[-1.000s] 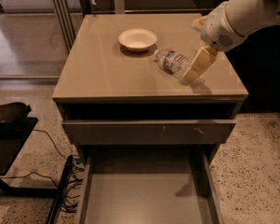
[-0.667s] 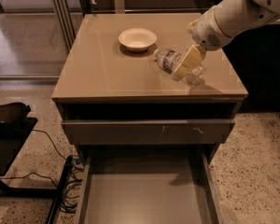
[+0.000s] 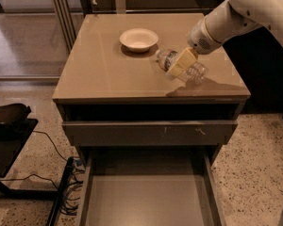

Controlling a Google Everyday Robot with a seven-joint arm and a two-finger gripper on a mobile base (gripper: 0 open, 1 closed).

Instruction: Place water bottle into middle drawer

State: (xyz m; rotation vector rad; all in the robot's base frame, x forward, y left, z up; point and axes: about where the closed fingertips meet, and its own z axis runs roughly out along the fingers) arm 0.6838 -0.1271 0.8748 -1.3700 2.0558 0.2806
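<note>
Camera view: we see gripper now down across middle of water bottle; a second ago it hung off bottle's right end. Bottle has barely shifted since and lies on its side on table, right-front area, short of front and right edges. We cannot tell whether gripper is clamped on it. White bowl behind-left, apart from bottle. Scuffed drawer front just under top. Middle drawer pulled out lowest, flat floor showing between thin side walls, forward of table's front edge
</note>
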